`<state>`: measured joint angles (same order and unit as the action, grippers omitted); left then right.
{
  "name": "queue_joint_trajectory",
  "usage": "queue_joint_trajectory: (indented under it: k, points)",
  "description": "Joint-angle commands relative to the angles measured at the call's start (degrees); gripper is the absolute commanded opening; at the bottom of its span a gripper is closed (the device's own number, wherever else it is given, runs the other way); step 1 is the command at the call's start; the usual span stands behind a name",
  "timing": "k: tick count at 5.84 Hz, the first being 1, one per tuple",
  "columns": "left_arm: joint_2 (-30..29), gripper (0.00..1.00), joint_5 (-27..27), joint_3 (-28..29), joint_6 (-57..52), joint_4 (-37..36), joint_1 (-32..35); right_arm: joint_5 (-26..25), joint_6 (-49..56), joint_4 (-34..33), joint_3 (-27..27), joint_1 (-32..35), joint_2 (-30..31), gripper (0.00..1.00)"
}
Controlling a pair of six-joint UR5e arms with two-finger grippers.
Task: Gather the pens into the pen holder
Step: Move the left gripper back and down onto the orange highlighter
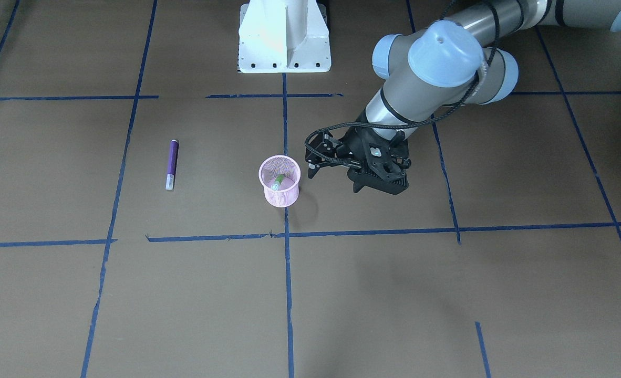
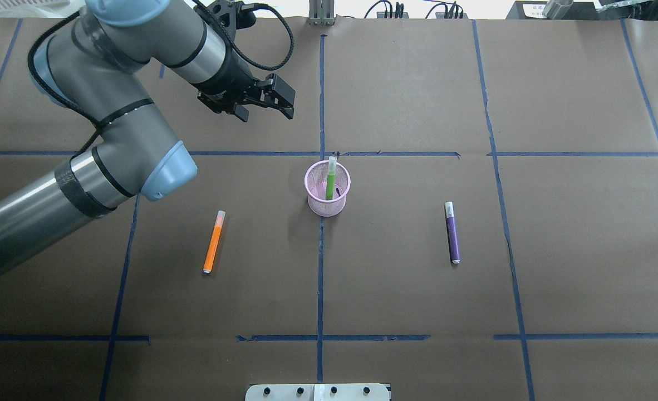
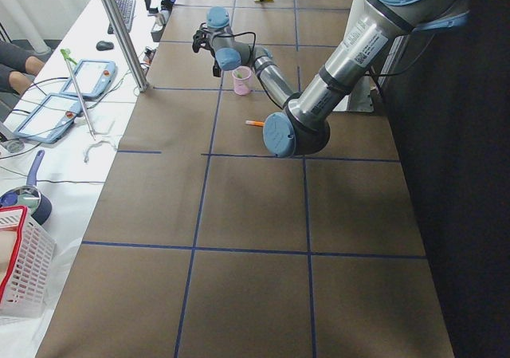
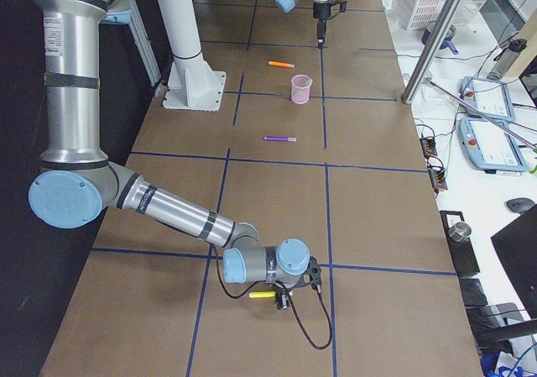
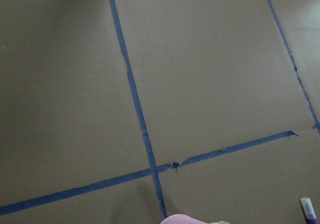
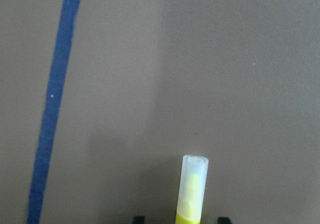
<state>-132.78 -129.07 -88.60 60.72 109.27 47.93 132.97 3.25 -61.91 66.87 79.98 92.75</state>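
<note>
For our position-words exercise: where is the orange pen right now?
In the overhead view the orange pen lies flat on the robot's left side, to the left of the pink pen holder and apart from it.

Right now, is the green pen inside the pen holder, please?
Inside: the green pen leans upright within the pink pen holder, cap end up.

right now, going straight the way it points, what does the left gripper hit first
Probably bare table by the tape cross beside the pen holder; the left gripper seems aimed past its rim, depth unclear.
</note>
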Motion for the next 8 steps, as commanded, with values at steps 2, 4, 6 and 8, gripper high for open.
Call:
queue_joint_trajectory:
  k: [2,4,6,8]
  points:
    - [0.67,1.0,-8.37,-0.26,-5.21,-11.57,4.44,-0.25,0.0,0.03,0.01,0.0,0.24,0.07]
    - [1.91,1.0,-8.22,-3.06,-15.68,-23.01,4.98,-2.0,0.09,0.03,2.03,0.0,-0.11,0.0]
    - [5.84,1.0,-7.52,-3.33,-21.67,-24.99,4.63,-3.75,0.0,-0.05,9.37,0.18,-0.47,0.0]
    - [7.01,1.0,-1.59,-5.43,-22.49,-27.34,-0.08,-4.92,-0.09,0.03,19.04,1.31,-0.47,0.0]
